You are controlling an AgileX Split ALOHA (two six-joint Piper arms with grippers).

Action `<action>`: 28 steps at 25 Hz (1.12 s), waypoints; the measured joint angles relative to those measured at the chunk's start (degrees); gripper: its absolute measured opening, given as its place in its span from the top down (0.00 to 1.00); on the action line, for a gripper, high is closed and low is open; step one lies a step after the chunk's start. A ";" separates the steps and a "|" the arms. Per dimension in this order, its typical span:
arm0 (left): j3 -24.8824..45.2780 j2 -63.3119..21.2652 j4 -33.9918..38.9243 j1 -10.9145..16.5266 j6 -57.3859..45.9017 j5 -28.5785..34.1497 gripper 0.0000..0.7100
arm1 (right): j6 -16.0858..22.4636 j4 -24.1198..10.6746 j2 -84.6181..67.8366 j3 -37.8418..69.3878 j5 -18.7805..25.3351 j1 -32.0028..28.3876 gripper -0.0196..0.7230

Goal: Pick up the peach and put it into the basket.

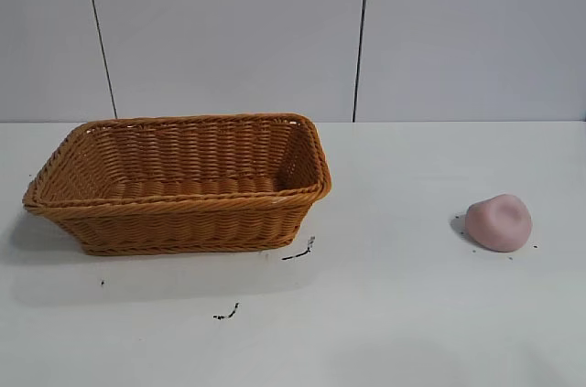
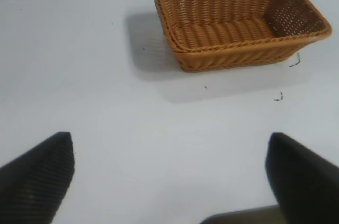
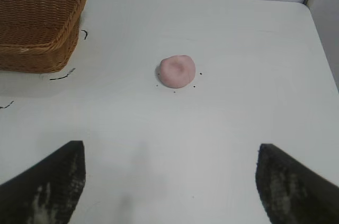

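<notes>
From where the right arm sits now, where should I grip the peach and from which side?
Probably from above, fingers closing across the widest middle of the peach. It sits low and rounded on the table, nothing beside it. The right gripper is open, facing it.

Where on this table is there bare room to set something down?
Bare table lies between the basket and the peach, and along the near edge below both. The basket's inside is empty too. Nowhere is crowded. Both grippers, left and right, are open above bare table.
</notes>
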 joint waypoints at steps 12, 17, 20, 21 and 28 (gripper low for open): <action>0.00 0.00 0.00 0.00 0.00 0.00 0.02 | 0.00 -0.06 0.37 -0.93 -0.13 0.00 0.16; 0.00 0.00 0.00 0.00 0.00 0.00 0.02 | 1.74 -0.06 11.74 -5.90 -0.60 0.00 0.15; 0.00 0.00 0.00 0.00 0.00 0.00 0.02 | 2.09 -0.10 23.19 -9.37 -1.17 0.00 0.15; 0.00 0.00 0.00 0.00 0.00 0.00 0.02 | 2.14 -0.10 27.44 -10.70 -1.24 0.00 0.15; 0.00 0.00 0.00 0.00 0.00 0.00 0.02 | 2.14 -0.21 55.58 -21.14 -1.81 0.00 0.15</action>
